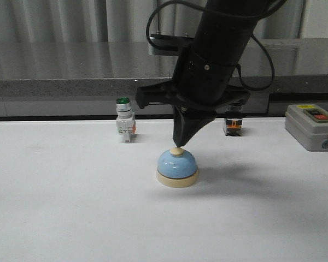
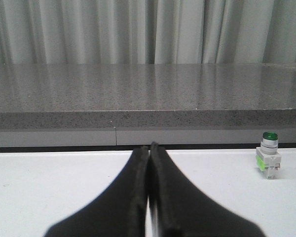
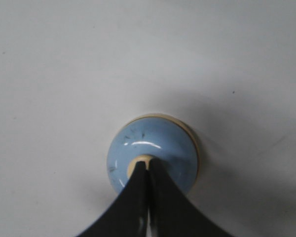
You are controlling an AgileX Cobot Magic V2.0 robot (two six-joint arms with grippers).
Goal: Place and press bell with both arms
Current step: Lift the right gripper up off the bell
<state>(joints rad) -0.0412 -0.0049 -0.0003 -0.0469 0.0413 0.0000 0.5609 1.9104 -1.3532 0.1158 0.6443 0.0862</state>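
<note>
Bell (image 1: 177,166) is sitting on the worktop (image 1: 71,207) directly under my right gripper (image 1: 177,143), jaws closed to a point touching its knob (image 1: 176,151). I'm pressing straight down, staying centred so the tip isn't sliding off.

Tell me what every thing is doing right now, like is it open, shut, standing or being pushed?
bell: upright on the table, knob under the right gripper's tip.
right gripper: shut, pointing down onto the bell's knob.
left gripper: shut, holding nothing, off the bell.
green-capped switch: standing upright, untouched.
black-capped switch: standing, partly hidden behind the arm.
grey button box: resting on the table, untouched.
</note>
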